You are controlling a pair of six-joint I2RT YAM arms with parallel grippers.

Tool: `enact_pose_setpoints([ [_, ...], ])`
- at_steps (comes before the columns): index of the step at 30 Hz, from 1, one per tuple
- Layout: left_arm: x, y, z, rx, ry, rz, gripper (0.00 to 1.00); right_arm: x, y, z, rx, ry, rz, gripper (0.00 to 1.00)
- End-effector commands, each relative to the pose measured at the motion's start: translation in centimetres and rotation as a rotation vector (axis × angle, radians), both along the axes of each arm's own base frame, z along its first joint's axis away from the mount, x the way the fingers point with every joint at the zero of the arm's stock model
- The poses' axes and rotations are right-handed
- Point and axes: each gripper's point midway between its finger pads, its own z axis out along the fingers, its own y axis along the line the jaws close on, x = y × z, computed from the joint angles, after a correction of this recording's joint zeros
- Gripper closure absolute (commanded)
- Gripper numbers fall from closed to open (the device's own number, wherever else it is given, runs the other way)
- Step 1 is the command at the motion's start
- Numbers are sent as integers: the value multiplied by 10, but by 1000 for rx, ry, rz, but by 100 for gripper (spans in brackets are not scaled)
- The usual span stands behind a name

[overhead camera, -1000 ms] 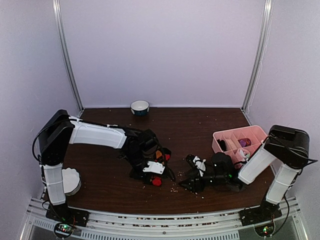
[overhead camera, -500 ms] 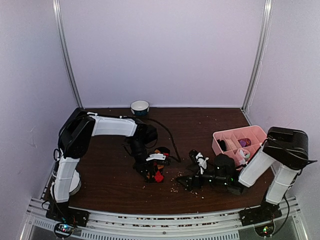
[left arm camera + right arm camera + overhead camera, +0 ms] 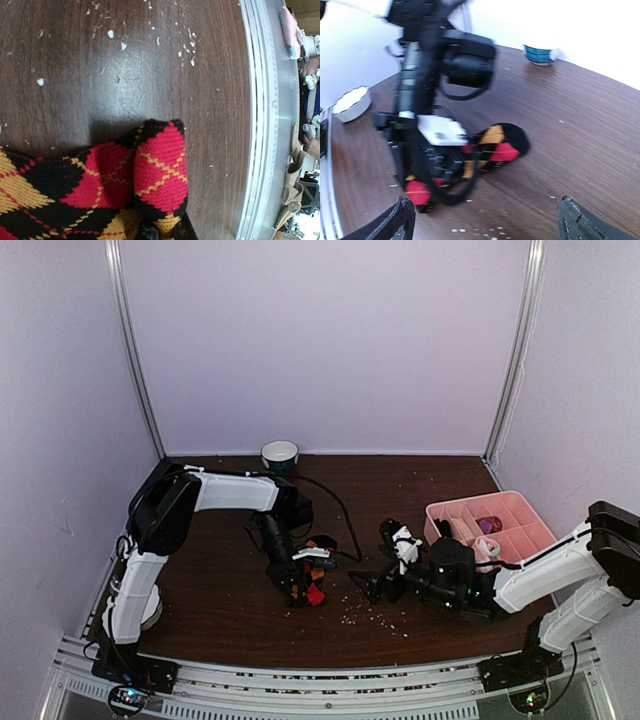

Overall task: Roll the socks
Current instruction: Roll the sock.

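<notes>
Left of the pink tray point(image 3: 500, 497), my left gripper point(image 3: 298, 580) pinches 1 argyle sock point(image 3: 155, 170), barely folded; my right gripper point(image 3: 485, 225) gapes empty; rolling remains.

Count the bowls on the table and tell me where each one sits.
2. A blue-rimmed bowl sits at the far edge of the table. A white scalloped bowl sits at the near left, beside the left arm, whose base partly hides it from above. No others show.

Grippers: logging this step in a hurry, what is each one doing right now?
Left gripper: closed on the argyle sock.
Right gripper: open, holding nothing.
</notes>
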Motion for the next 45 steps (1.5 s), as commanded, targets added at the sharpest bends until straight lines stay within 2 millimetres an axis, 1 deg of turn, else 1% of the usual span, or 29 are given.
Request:
enact_pose_setpoints([
  [1,-3,7,-11,42,51,16,97,-8,-9,-38,-131,43,29,1],
  [2,-3,8,-11,44,54,16,97,-18,-3,-46,-213,10,69,0],
  [4,-4,9,-14,52,56,14,97,-32,9,-50,-304,-84,116,0],
  [6,-3,10,-16,63,51,11,97,-52,24,-55,-317,-161,247,6],
  [8,-1,12,-17,71,43,9,97,-64,37,-54,-276,-207,343,14],
  [10,-1,12,-19,78,39,6,96,-65,51,-55,-273,-250,391,20],
  [11,-1,13,-19,80,38,8,96,-62,64,-52,-275,-271,411,23],
  [15,-2,15,-18,86,39,2,96,-57,97,-58,-311,-317,506,33],
  [17,-3,16,-19,89,41,-3,96,-52,108,-61,-320,-319,544,39],
  [19,-3,18,-19,91,39,-7,96,-47,115,-67,-330,-313,569,45],
  [23,-5,20,-18,93,42,-19,94,-44,121,-82,-374,-288,630,55],
  [29,-7,22,-18,91,42,-29,93,-43,124,-99,-421,-257,670,61],
  [30,-7,22,-18,92,42,-29,93,-42,124,-103,-425,-248,673,64],
  [32,-7,23,-19,94,37,-31,93,-43,125,-106,-428,-235,686,70],
  [36,-4,23,-19,96,7,-30,91,-45,125,-109,-424,-205,692,87],
  [39,2,25,-19,105,-44,-26,90,-49,122,-109,-410,-178,689,90],
  [42,8,27,-21,119,-86,-19,88,-55,118,-109,-394,-140,701,95],
  [44,11,26,-20,117,-103,-14,83,-59,116,-111,-385,-88,707,100],
  [45,12,26,-18,114,-115,-11,80,-60,115,-113,-381,-51,701,100],
])
